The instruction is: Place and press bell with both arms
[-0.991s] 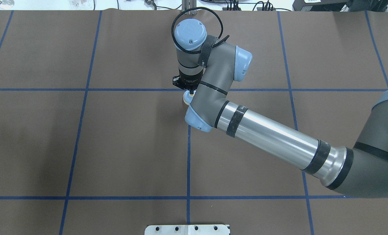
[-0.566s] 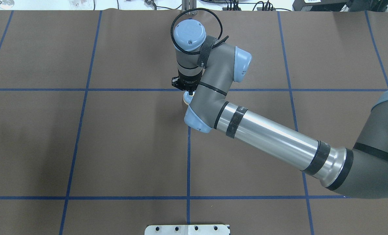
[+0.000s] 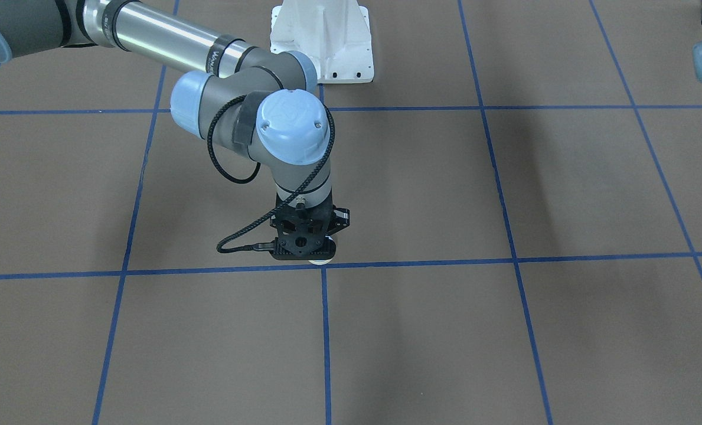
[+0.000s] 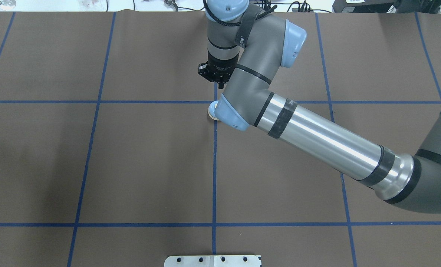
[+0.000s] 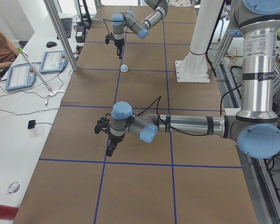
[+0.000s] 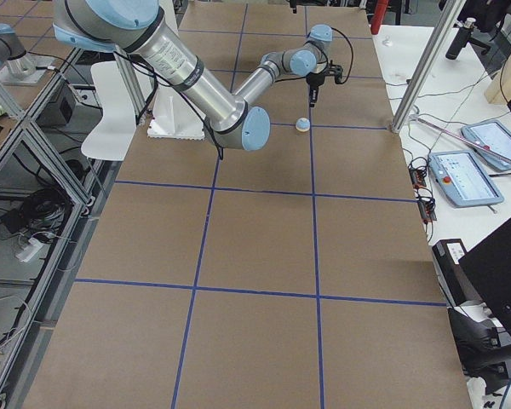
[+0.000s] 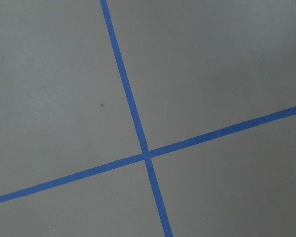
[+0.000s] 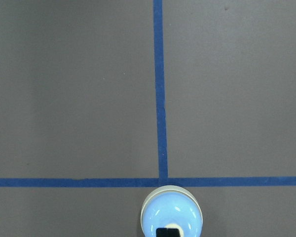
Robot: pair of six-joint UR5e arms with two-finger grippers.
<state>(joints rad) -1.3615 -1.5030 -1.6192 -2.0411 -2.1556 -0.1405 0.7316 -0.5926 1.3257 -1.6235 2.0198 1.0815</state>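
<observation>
A second ago the right gripper point(image 4: 220, 85) sat right on top of the bell point(image 4: 213, 110). Now it has lifted off and moved a little toward the far side of the table point(image 4: 131, 167). There is a gap between it and the bell. The big blue cap on the wrist has slid up and is now cut off by the top of the overhead view. The bell has not moved.

There is one bell, and there are two arms with one gripper each.

The bell sits on the table just beside the spot where two blue tape lines point(image 4: 214, 167) cross. The elbow cap of the right arm point(image 4: 316, 137) hides part of it from above.

The right arm reaches from the robot's right side out over the middle of the table. Its wrist bends so that the gripper points straight down. The wrist camera shows one small black tip over the middle of the bell, so the jaws look pinched together, and they hold nothing.

The left arm point(image 5: 186, 125) stretches out low over the table, well apart from the bell. The left gripper point(image 5: 110, 150) also points down. Its wrist camera shows only the table and a tape cross. I cannot tell how far its jaws are open.
</observation>
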